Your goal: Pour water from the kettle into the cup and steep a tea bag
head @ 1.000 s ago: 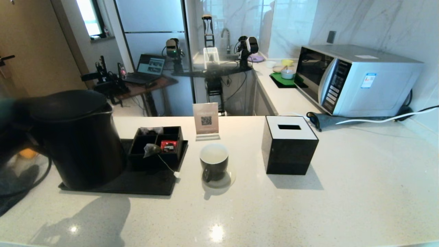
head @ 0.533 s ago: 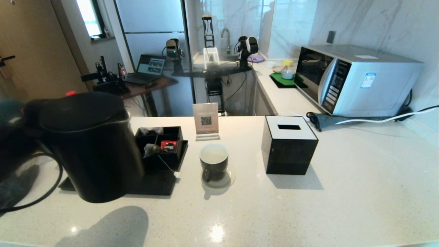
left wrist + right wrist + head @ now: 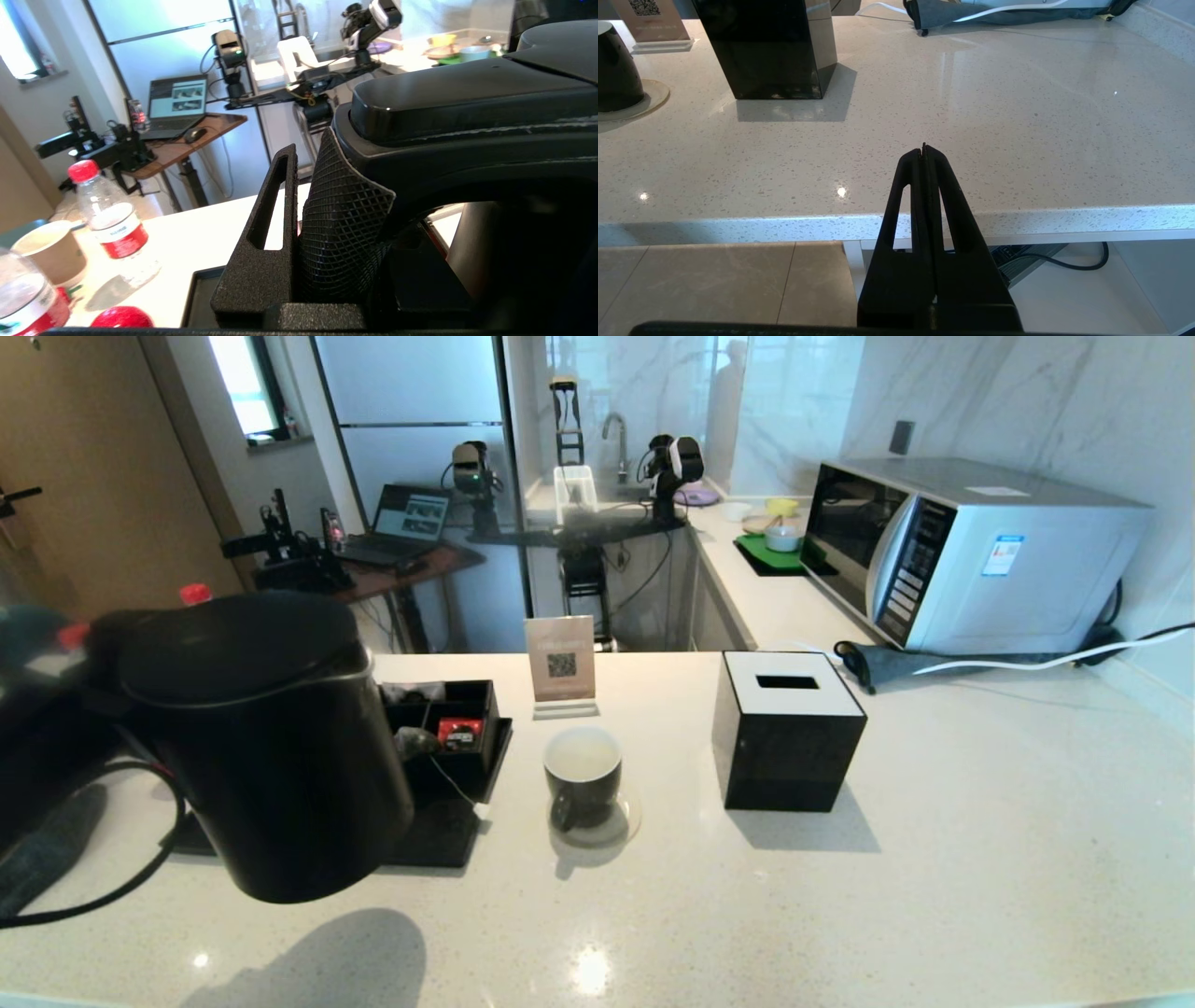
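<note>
A kitchen doubling as a robot lab: a microwave (image 3: 971, 555) at 2 o'clock on the pale stone desk (image 3: 934, 896), a sink tap (image 3: 613, 434) at 12, a laptop (image 3: 403, 521) at 11.

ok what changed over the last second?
The kettle, held at its handle by the left gripper, stayed up off the black tray and travelled toward the robot's right, nearer the cup; it now hides part of the organizer. No pour yet. The cup, the tea bag in the organizer, the tissue box and the parked right gripper stayed put.
</note>
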Robot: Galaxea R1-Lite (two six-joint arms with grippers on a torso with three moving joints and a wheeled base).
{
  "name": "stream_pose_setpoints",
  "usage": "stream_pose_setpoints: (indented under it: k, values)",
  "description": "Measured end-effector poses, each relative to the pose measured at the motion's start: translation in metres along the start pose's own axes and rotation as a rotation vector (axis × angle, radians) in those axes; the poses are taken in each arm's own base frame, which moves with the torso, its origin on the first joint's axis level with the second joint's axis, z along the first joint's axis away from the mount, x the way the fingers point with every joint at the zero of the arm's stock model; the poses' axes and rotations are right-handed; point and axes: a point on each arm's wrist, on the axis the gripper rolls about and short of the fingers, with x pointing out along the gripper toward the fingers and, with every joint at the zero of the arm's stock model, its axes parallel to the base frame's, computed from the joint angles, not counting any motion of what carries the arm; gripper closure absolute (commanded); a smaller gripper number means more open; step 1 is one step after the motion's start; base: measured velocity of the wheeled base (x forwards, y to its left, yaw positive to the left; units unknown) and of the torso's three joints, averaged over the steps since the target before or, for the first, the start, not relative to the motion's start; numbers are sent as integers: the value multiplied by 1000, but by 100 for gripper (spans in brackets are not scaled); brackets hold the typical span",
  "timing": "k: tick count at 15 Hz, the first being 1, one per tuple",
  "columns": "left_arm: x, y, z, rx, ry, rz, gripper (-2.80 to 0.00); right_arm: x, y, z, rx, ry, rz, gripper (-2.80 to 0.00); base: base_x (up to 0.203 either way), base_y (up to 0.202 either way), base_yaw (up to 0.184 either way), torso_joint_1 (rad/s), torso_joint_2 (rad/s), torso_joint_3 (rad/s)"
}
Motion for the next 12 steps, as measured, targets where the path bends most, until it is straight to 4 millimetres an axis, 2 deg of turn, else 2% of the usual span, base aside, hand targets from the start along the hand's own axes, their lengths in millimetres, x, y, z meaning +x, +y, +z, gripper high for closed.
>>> stream_pose_setpoints:
  k: [6,9,12]
  values:
    - [16,-21,-9,-46,16,-90,0,0,0,0,0,0,0,0,0,0,0,0,0,0]
    - [26,-35,-16,-61,35,-56,0,0,0,0,0,0,0,0,0,0,0,0,0,0]
    - [35,-40,-21,-23,47,-22,0,0,0,0,0,0,0,0,0,0,0,0,0,0]
